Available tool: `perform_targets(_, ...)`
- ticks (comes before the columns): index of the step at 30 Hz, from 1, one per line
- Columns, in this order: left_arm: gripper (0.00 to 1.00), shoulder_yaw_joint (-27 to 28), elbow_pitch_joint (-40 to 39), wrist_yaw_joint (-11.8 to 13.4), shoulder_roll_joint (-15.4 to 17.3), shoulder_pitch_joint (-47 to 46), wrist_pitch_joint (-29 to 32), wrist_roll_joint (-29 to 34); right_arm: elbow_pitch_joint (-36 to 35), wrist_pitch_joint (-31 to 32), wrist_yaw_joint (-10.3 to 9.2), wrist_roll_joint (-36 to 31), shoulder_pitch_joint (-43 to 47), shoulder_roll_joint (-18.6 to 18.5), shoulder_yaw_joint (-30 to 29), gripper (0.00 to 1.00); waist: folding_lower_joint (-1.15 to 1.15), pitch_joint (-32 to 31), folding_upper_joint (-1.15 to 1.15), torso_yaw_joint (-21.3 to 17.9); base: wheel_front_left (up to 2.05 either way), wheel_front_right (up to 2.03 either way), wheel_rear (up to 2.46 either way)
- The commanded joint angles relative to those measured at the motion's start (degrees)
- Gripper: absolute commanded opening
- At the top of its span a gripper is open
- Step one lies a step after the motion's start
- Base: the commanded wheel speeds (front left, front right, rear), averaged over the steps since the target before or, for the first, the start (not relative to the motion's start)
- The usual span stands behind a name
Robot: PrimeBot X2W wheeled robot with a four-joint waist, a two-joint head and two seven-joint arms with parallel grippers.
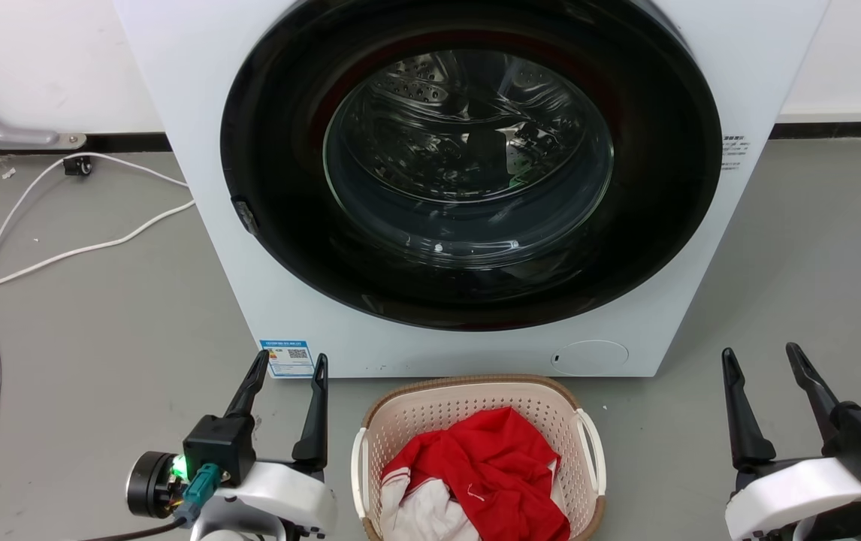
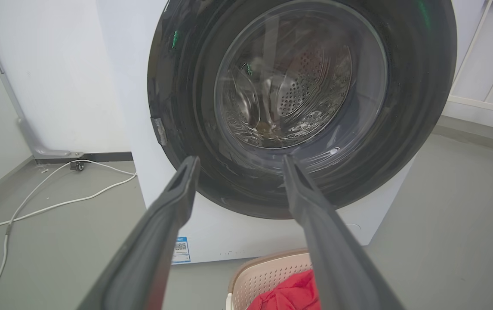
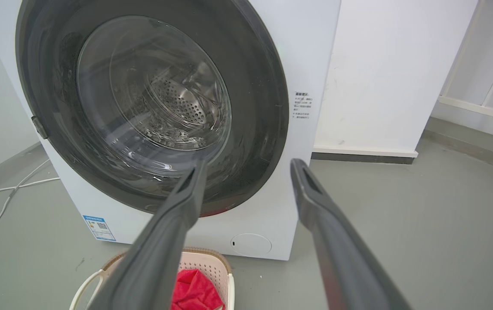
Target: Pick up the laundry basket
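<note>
The beige laundry basket [image 1: 560, 409] with a brown rim and white side handles stands on the floor right in front of the washing machine, holding red and white cloth [image 1: 487, 462]. My left gripper [image 1: 289, 364] is open to the basket's left, apart from it, fingers pointing at the machine. My right gripper [image 1: 761, 355] is open farther off to the basket's right. In the left wrist view the basket [image 2: 263, 275] shows low, between my open left gripper's [image 2: 240, 161] fingers. In the right wrist view the basket [image 3: 216, 262] lies at the bottom left of my open right gripper [image 3: 248, 165].
The white washing machine [image 1: 197, 113] with its shut dark round door [image 1: 468, 165] stands just behind the basket. White cables [image 1: 40, 259] trail over the grey floor to the left. Bare floor lies to the right of the machine.
</note>
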Motion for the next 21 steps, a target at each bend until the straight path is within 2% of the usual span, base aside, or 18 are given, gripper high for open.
perform_targets(1, 1.00, 0.02, -0.18, -0.04, -0.03, 0.29, -0.62, 1.30, -0.09, -0.50, -0.02, -1.13, 0.67, 0.07, 0.04, 1.00, 0.00, -0.02, 0.00, -0.03, 0.00, 0.00, 0.00)
perform_targets(14, 1.00, 0.07, 0.60, -0.44, -0.40, 0.53, -1.87, 5.15, 0.77, -2.70, -0.02, -2.02, 0.98, 0.09, -0.62, 1.00, 0.00, -0.02, 0.00, -0.18, 0.00, 0.00, 0.00)
perform_targets(21, 1.00, 0.53, 1.26, -0.79, -0.61, 0.51, -1.81, 4.47, 1.86, -3.33, -0.03, -0.95, 0.48, 0.09, -0.58, 1.00, 0.00, -0.04, 0.00, -0.16, 0.00, 0.00, 0.00)
